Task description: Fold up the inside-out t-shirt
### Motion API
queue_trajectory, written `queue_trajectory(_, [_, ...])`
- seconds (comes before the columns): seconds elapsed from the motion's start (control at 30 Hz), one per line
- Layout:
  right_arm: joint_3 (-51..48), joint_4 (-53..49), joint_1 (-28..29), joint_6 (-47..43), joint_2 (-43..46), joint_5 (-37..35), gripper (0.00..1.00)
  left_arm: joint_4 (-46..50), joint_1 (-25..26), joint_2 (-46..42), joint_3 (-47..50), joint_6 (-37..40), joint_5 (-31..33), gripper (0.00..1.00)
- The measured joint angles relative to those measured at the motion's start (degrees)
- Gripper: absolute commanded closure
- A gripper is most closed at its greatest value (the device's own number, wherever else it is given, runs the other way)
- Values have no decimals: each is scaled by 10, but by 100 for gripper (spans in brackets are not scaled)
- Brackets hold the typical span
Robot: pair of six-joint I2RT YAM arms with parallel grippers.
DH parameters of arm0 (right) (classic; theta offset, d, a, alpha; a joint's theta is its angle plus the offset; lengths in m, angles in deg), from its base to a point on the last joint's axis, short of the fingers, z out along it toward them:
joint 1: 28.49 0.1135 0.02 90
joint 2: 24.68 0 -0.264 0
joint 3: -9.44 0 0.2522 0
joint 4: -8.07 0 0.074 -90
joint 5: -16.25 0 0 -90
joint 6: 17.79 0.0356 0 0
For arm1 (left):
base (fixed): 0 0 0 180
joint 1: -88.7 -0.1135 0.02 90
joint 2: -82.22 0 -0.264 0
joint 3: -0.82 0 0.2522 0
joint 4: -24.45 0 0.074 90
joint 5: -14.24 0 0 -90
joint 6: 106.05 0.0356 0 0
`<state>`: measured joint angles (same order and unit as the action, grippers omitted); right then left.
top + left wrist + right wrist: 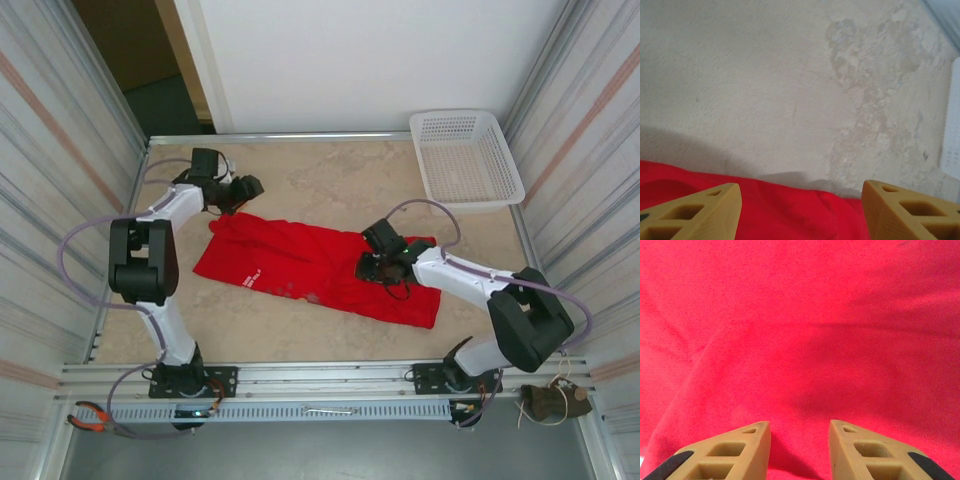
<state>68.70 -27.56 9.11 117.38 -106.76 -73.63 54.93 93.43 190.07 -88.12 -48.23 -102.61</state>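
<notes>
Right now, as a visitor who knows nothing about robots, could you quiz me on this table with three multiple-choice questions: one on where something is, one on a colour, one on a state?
1. Where on the table is the white basket? A near left corner; B far right corner; C the middle.
2. What colour is the t-shirt? A red; B blue; C green.
3. How is the left hand? A shut on the basket; B shut on a sleeve; C open over the t-shirt's edge.

Answers: 1 B, it sits at the far edge on the right side. 2 A, the cloth is bright red. 3 C, its fingers stand wide apart, gripping nothing.
</notes>
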Motion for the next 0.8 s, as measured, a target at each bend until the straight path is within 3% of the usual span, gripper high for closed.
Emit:
queue_trajectory(0.23, [-25,-10,-46,20,-8,-1,65,-21,-3,13,89,-1,-2,35])
queue_trajectory(0.63, [-84,-57,-156,50,40,4,63,-125,10,-149,313,-59,20,34])
queue_trajectory(0.8, [-82,-68,-193,37,54,15,64,-98,10,-172,316,-50,18,32])
